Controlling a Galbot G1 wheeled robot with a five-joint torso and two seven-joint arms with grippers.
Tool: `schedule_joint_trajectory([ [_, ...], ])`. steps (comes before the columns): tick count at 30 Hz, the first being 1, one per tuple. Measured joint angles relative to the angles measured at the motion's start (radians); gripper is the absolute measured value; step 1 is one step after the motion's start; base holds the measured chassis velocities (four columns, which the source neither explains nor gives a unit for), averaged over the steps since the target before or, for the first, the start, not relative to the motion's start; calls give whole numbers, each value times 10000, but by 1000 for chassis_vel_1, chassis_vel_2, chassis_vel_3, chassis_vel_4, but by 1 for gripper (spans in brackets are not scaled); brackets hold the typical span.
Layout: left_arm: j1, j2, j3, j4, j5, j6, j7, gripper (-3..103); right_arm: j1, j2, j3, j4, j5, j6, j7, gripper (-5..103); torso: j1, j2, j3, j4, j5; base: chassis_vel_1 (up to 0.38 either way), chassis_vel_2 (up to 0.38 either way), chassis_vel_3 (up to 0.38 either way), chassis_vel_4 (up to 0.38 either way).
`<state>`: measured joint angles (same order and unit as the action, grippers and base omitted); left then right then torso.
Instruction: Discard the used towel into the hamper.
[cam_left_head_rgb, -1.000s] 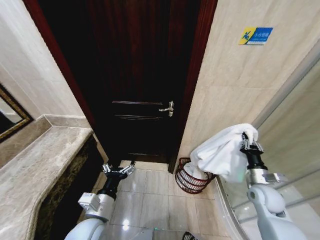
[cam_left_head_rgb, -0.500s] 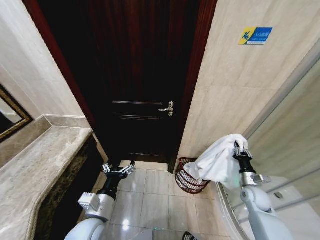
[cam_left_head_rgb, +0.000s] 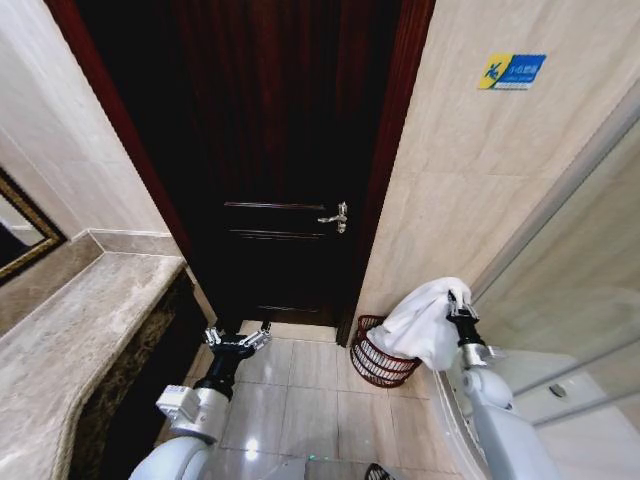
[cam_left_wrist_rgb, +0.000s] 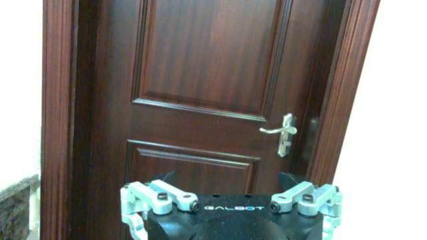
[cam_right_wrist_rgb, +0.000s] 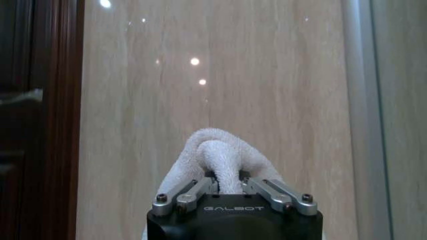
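Two arms are on duty, and only one is working. Largest in the scene, the dark wooden door (cam_left_head_rgb: 280, 160) stands shut ahead, its metal handle (cam_left_head_rgb: 336, 217) unturned, with pale tiled wall (cam_left_head_rgb: 470, 180) to its right and a stone counter (cam_left_head_rgb: 70, 350) along the left side. Nothing about these has changed.

What has changed is the height of the load. Over the last second the right arm has come down steadily, carrying the white towel (cam_left_head_rgb: 425, 322) from well above the floor to a position just over the hamper (cam_left_head_rgb: 378, 358). The hamper sits on the floor tiles in the corner where the door frame meets the wall. The towel now hangs with its lower folds overlapping the hamper's rim on the side away from the door; whether cloth already touches the slats cannot be told from here.

The right gripper (cam_left_head_rgb: 458, 305) is clamped on a bunched fold of the towel; in the right wrist view the fingers (cam_right_wrist_rgb: 193, 192) pinch the cloth on both sides, so the hold looks firm.

The left gripper (cam_left_head_rgb: 237, 339) stays parked low in front of the door, fingers spread and holding nothing.

Assessment: the descent puts the task near its end. The towel is over the target but not released, and most of its bulk lies toward the wall side, so some could drape outside the rim.
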<state>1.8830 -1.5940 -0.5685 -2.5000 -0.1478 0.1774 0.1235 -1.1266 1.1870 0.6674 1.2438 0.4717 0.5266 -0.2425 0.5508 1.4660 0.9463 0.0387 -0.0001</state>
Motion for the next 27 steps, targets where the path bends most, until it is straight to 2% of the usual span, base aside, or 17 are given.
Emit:
schedule_joint_trajectory([
  [9, 0, 1, 0, 0, 0, 0, 0, 100, 624, 363, -174, -1723, -660, 482, -249, 13, 0, 0, 0, 0, 4, 0, 0, 0, 0],
  [15, 0, 0, 0, 0, 0, 0, 0, 100, 674, 472, -135, -1796, -984, 896, -167, 13, 0, 0, -1, 1, 0, 0, 0, 0, 0],
  [27, 0, 0, 0, 0, -1, 0, 0, 100, 389, 468, 42, -1477, -1145, 877, -436, 13, -3, 2, -1, -1, 0, 0, 0, 0, 0],
])
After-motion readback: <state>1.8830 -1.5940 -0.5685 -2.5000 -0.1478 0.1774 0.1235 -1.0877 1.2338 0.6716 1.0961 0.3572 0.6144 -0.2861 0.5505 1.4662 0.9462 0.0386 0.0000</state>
